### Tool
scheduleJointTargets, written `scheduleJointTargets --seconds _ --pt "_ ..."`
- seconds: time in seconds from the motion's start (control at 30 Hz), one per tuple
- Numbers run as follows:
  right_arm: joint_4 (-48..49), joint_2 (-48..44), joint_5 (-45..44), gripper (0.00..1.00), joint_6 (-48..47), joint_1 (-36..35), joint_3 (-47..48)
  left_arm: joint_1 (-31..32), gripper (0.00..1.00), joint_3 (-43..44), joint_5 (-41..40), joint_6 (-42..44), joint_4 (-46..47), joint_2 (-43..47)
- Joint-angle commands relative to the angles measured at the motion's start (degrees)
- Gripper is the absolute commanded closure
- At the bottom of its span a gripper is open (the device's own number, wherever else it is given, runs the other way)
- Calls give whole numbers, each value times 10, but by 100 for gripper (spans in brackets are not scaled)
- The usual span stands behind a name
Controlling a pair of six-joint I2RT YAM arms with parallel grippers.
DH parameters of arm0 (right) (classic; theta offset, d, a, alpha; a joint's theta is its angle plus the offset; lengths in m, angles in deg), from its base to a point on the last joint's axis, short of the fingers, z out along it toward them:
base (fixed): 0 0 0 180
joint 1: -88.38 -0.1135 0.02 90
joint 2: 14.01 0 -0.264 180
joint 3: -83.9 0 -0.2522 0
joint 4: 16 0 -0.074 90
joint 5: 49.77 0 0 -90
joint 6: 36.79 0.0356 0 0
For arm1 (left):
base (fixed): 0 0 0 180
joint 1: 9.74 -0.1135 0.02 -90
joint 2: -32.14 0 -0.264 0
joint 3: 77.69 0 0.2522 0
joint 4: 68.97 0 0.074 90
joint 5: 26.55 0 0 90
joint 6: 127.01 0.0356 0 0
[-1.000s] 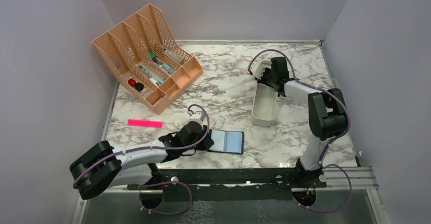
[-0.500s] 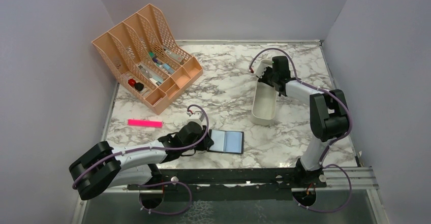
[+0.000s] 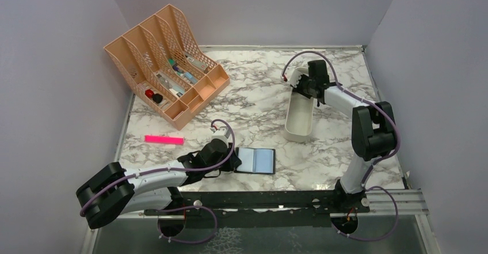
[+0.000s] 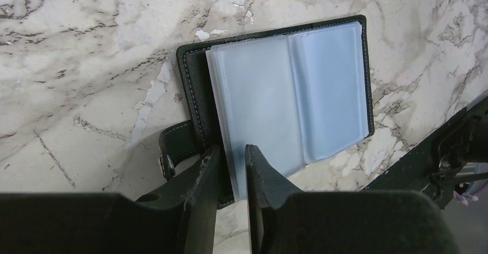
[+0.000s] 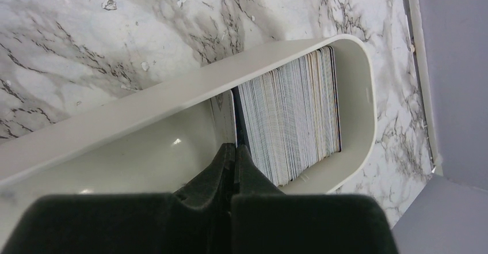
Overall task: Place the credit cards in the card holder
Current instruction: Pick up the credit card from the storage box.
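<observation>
The card holder (image 3: 257,160) (image 4: 288,93) lies open on the marble near the front, a black cover with clear plastic sleeves. My left gripper (image 3: 232,161) (image 4: 230,150) is at its left edge, jaws closed narrowly on the sleeve pages. The credit cards (image 5: 288,121) stand on edge as a tight stack in the far end of a white oblong tray (image 3: 299,124) (image 5: 144,107). My right gripper (image 3: 305,87) (image 5: 235,147) reaches down into that tray. Its fingers are shut at the near face of the stack, and the front card's edge runs into the seam between them.
A peach mesh desk organizer (image 3: 167,58) with small items stands at the back left. A pink marker (image 3: 164,140) lies on the table behind my left arm. Purple walls close in the left, back and right sides.
My right gripper's fingers have closed at the front of the card stack, and that wrist has shifted slightly right. The left gripper keeps the same hold on the card holder.
</observation>
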Motion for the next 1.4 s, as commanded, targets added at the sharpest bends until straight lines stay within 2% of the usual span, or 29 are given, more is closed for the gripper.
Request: scheduleJointTargets --seconds 0.0,0.17,0.47,0.53,0.87,1.0,1.3,1.37 --pt "-33 -30 6 99 1 6 29 3 74 -8 5 1 -4 8" --pt "2 -33 -8 99 -2 6 19 3 73 -6 9 1 -4 7" --pt "-39 -44 7 99 11 6 41 3 72 -6 10 0 -3 9" --pt "-34 -37 11 95 7 6 37 3 71 -7 10 -1 -2 9" --pt "-10 20 -27 88 -27 8 49 3 70 -8 11 -3 -3 15" --pt "-5 22 -28 93 -29 8 53 4 70 -6 11 -3 -6 16" --pt "-18 11 -10 89 -25 9 54 4 70 -7 11 -9 -7 18" --pt "-20 7 -5 90 -29 9 52 4 69 -8 11 -10 -6 18"
